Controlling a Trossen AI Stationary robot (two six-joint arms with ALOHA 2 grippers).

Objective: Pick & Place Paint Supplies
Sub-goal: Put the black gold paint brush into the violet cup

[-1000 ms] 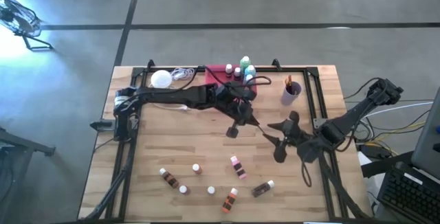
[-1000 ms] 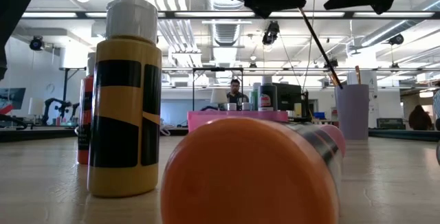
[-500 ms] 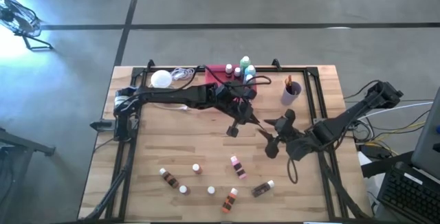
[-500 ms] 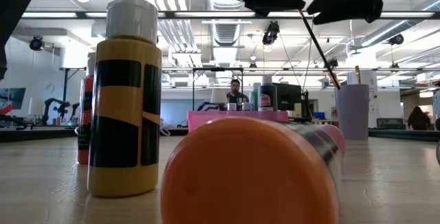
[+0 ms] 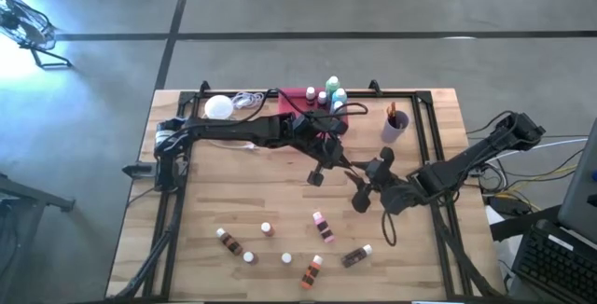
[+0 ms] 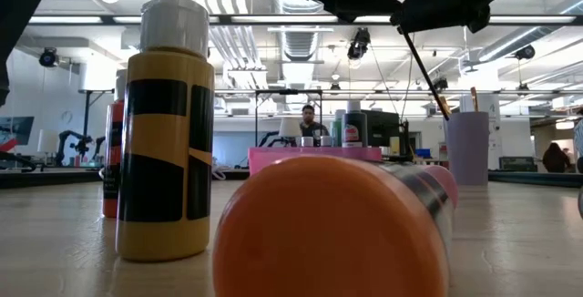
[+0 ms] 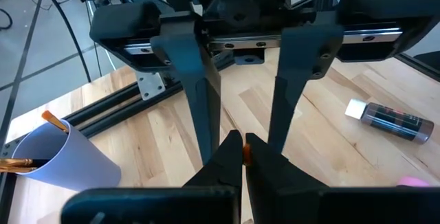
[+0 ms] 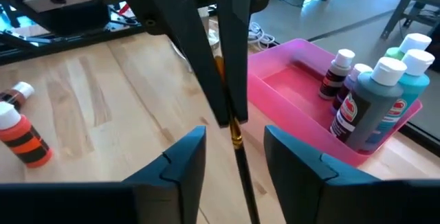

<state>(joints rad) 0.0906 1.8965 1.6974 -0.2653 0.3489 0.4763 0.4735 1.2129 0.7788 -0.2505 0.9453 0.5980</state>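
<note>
Left end effector [image 7: 237, 157] pinches one paintbrush [image 8: 237, 141]; right end effector [image 8: 234, 148] straddles it, parted.

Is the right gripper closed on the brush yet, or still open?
Open: the right gripper has a dark finger on either side of the thin dark-handled paintbrush, with gaps between. The shut left gripper holds the brush.

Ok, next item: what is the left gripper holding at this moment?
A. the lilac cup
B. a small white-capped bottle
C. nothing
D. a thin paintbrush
D: the left gripper is shut on a thin paintbrush above the table, while the right gripper stands open around the brush's handle, as if to take it over.
</note>
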